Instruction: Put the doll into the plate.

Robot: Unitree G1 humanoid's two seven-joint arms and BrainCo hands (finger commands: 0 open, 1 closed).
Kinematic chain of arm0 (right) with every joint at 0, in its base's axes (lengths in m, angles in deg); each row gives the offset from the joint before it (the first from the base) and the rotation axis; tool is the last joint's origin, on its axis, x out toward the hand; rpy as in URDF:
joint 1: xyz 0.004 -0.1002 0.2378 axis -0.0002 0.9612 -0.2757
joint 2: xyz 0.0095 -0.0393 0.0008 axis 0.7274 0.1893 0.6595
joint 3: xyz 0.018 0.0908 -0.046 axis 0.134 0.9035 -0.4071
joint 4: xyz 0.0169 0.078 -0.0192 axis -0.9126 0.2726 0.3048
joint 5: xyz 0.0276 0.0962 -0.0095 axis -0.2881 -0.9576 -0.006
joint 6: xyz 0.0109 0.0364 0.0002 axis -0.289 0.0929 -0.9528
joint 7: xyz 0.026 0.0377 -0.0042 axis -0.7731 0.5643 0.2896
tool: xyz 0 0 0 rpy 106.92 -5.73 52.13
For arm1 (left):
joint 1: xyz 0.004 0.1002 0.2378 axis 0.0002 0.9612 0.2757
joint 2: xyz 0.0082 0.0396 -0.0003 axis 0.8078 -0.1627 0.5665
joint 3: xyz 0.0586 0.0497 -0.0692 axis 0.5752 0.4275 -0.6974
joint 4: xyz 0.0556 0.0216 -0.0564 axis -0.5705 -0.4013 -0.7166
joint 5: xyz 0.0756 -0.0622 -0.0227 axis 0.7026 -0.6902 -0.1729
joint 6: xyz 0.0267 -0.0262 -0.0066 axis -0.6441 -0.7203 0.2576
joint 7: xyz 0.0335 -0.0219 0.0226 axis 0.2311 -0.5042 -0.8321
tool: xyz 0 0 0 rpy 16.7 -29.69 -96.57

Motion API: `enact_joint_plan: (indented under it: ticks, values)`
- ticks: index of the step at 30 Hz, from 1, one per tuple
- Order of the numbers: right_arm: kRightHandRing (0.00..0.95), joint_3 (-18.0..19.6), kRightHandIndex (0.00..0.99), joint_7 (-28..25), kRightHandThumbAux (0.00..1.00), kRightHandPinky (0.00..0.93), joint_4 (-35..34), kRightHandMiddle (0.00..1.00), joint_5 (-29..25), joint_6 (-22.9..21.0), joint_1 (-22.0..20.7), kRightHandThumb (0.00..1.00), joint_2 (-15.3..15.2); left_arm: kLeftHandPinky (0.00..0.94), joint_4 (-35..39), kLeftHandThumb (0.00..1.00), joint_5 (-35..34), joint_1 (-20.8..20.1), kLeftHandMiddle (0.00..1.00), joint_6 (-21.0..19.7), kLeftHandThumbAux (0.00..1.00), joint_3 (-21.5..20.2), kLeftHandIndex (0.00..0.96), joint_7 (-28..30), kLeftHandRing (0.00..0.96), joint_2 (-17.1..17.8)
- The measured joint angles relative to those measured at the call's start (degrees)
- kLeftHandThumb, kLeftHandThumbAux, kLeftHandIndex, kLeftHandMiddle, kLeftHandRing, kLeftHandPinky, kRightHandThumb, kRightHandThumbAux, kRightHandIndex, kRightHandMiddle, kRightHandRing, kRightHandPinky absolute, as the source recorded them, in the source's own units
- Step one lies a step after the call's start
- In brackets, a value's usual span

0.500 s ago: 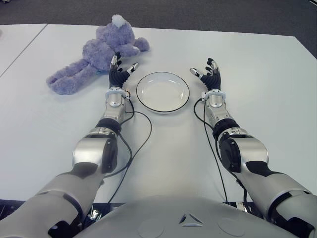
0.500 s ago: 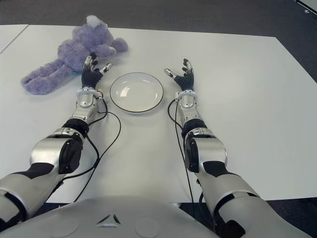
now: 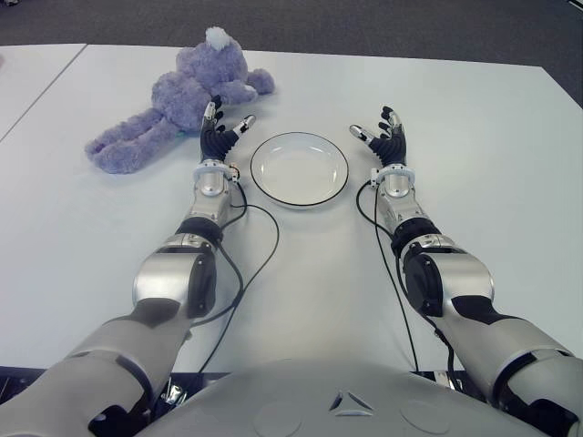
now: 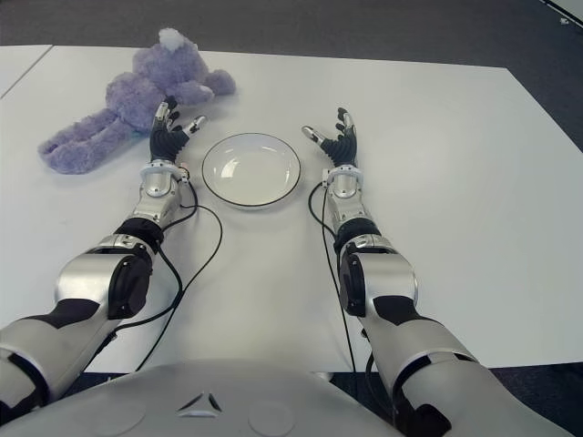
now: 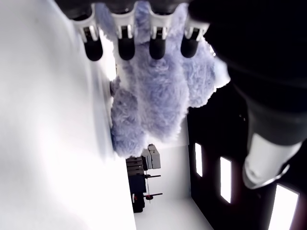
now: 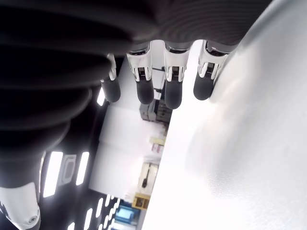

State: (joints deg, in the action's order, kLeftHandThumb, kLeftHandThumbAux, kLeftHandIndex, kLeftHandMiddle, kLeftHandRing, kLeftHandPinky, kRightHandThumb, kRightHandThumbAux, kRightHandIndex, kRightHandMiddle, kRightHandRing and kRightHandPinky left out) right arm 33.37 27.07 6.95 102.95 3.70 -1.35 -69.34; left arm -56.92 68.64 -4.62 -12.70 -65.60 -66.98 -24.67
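Observation:
A purple plush doll (image 3: pixel 178 102) lies on the white table (image 3: pixel 474 137) at the far left, its legs stretched toward the left edge. A white plate with a dark rim (image 3: pixel 300 167) sits in the middle, with nothing in it. My left hand (image 3: pixel 221 127) stands open between the doll and the plate, fingers spread just short of the doll's body; the left wrist view shows the plush (image 5: pixel 158 91) right beyond my fingertips (image 5: pixel 125 47). My right hand (image 3: pixel 383 134) is open too, just right of the plate, holding nothing.
A second table (image 3: pixel 27 77) adjoins on the left across a thin seam. Dark floor lies beyond the table's far edge. Black cables (image 3: pixel 260 246) trail from both wrists across the table toward me.

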Motion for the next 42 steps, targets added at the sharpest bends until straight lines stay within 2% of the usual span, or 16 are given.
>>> enact_joint_plan:
  ticks: [8, 13, 18, 27, 31, 42]
  values:
    - [0.108, 0.1, 0.088, -0.1, 0.654, 0.111, 0.0, 0.109, 0.0, 0.0, 0.0, 0.0, 0.1, 0.086, 0.1, 0.015, 0.0, 0.3, 0.063, 1.4, 0.693, 0.1, 0.019, -0.3, 0.07, 0.0]
    - [0.105, 0.1, 0.089, -0.2, 0.651, 0.108, 0.0, 0.107, 0.0, 0.1, 0.0, 0.0, 0.1, 0.078, 0.1, 0.017, 0.4, 0.5, 0.057, 2.5, 0.699, 0.6, 0.013, -2.6, 0.063, -0.1]
    - [0.105, 0.4, 0.091, -0.2, 0.643, 0.114, 0.0, 0.108, 0.0, 0.1, 0.0, 0.0, 0.0, 0.074, 0.8, 0.025, 2.7, 0.6, 0.051, 4.2, 0.711, 3.2, 0.005, -10.5, 0.058, -0.3]
    - [0.11, 0.9, 0.094, -0.2, 0.632, 0.121, 0.0, 0.113, 0.0, 0.1, 0.1, 0.0, 0.0, 0.044, 1.5, 0.101, 8.6, 0.6, 0.026, 8.7, 0.71, 8.1, 0.0, -27.6, 0.038, -0.4]
    - [0.109, 0.9, 0.094, -0.2, 0.626, 0.117, 0.0, 0.111, 0.0, 0.1, 0.1, 0.0, 0.0, 0.049, 1.6, 0.126, 10.8, 0.6, 0.01, 10.6, 0.681, 9.8, 0.0, -34.5, 0.025, -0.2]
    - [0.106, 0.9, 0.093, -0.2, 0.623, 0.108, -0.3, 0.112, 0.0, 0.1, 0.1, 0.0, 0.4, 0.002, 3.2, 0.124, 19.5, 0.8, 0.0, 16.0, 0.523, 16.2, 0.0, -54.0, 0.0, 1.3]
